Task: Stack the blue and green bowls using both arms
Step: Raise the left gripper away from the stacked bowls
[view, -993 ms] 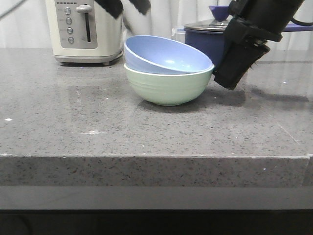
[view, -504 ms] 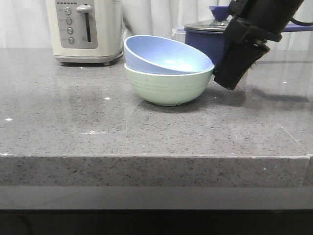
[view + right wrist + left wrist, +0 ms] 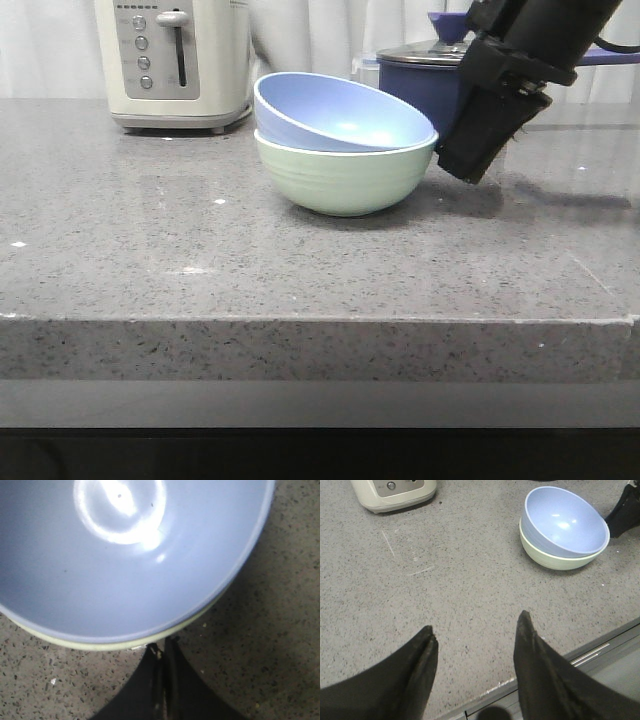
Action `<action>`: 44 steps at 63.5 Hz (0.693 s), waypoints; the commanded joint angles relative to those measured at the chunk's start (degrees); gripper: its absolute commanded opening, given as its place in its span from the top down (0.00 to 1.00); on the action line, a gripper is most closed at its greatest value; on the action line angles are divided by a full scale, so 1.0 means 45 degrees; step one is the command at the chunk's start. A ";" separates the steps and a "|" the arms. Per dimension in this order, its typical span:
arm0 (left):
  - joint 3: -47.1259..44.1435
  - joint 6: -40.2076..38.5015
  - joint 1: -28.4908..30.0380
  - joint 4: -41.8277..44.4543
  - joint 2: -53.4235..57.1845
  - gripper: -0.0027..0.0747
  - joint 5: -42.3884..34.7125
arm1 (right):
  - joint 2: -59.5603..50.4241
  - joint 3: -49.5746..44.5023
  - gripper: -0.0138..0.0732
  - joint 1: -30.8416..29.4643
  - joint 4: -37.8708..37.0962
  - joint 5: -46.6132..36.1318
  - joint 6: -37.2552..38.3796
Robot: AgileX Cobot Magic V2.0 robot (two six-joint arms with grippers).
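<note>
cream toaster [image 3: 172,62] at far left back of the grey speckled counter [image 3: 150,260]. left gripper [image 3: 475,635] seen only from its wrist cam, fingers spread wide, nothing between them, hovering over bare counter near the front edge, well apart from the bowls. mid counter: blue bowl [image 3: 335,115] nested in the green bowl [image 3: 343,178], tilted, its left rim higher. green bowl sits upright on the counter. right gripper [image 3: 470,165] just beside the green bowl's right rim, fingers pressed together, holding nothing. navy lidded saucepan [image 3: 425,80] behind the bowls.
</note>
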State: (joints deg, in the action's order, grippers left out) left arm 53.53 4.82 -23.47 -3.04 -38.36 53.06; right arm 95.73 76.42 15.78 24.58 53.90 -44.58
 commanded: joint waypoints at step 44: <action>-0.0913 -0.0121 0.0045 -0.0141 0.1399 0.51 -0.1550 | -0.0526 0.0307 0.91 -0.0031 0.0423 0.0006 -0.0070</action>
State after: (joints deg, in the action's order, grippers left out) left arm 48.17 4.82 -23.47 -3.15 -31.92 50.78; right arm 95.73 76.42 15.78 24.58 54.69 -44.58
